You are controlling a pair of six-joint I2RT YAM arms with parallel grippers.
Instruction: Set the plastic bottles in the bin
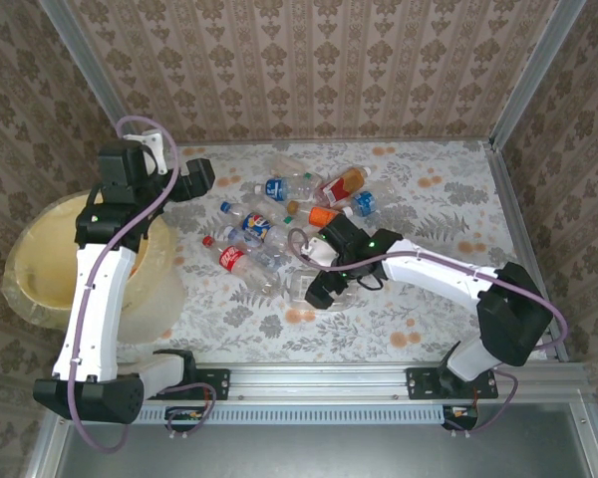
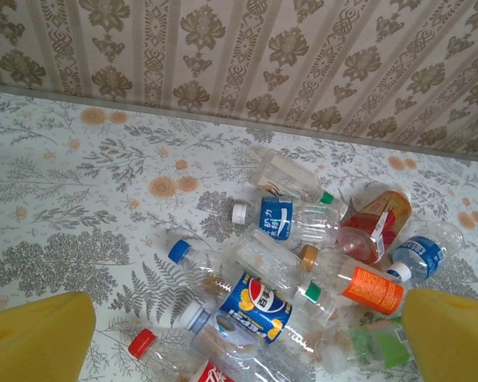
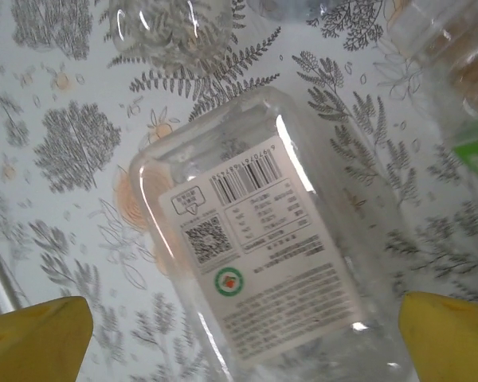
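While the right pincer hangs agape, a clear labelled bottle lies between its jaws — left pincer likewise splayed, bottle heap ahead of it, bin behind.

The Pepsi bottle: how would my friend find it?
Start at the flowery table and find the heap of bottles in its middle. On the heap's left side lies the Pepsi bottle, the only blue label with a round red-white-blue logo.

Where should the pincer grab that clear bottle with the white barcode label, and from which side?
Grip the clear bottle across its labelled middle, coming straight down: it lies on its side with the right pincer open astride it.
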